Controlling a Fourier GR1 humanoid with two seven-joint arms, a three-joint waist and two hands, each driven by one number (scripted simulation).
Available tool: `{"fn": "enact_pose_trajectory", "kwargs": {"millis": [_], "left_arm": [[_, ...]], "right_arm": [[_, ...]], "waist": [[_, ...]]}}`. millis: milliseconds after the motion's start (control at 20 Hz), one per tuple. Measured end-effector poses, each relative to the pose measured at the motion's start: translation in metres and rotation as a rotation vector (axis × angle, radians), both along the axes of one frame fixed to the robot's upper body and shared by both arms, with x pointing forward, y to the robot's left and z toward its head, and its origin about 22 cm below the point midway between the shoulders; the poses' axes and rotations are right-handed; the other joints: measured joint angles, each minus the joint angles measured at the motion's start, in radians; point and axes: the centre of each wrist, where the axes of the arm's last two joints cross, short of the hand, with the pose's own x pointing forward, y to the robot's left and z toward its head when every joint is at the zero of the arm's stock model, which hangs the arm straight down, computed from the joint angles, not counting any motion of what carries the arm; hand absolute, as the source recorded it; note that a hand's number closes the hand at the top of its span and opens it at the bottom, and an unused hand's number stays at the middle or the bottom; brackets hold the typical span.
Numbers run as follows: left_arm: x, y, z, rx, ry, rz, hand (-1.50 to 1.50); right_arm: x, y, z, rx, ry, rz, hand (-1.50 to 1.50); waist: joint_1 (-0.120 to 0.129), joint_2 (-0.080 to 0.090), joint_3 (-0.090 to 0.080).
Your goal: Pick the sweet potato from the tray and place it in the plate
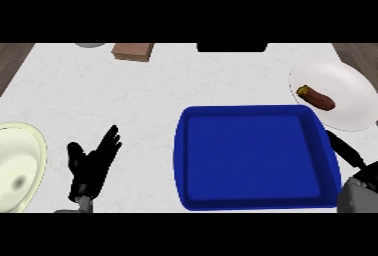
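The brown sweet potato point(316, 98) lies on the white plate point(345, 85) at the right edge of the counter. The blue tray point(252, 156) sits in the middle right with nothing inside it. My right hand point(347, 151) shows at the tray's right side, below the plate, with straight fingers pointing up toward the plate and holding nothing. My left hand point(92, 165) rests open at the lower left, fingers up, well away from the tray.
A pale yellow bowl point(16, 167) sits at the left edge. A brown block point(133, 51) and a grey round object point(91, 44) stand at the far edge, with a black object point(232, 47) further right.
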Motion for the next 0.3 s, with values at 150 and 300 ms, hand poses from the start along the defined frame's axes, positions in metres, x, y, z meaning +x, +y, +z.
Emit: {"fn": "enact_pose_trajectory", "kwargs": {"millis": [150,300], "left_arm": [[-0.002,0.001,0.000,-0.002,0.000,0.001,0.00],[0.001,0.002,0.003,-0.006,-0.001,-0.004,0.00]], "right_arm": [[-0.011,0.013,0.001,-0.001,0.013,-0.002,-1.50],[-0.012,0.024,0.002,0.002,0.030,-0.004,-1.50]], "waist": [[0.001,-0.001,-0.003],[0.002,-0.001,-0.003]]}}
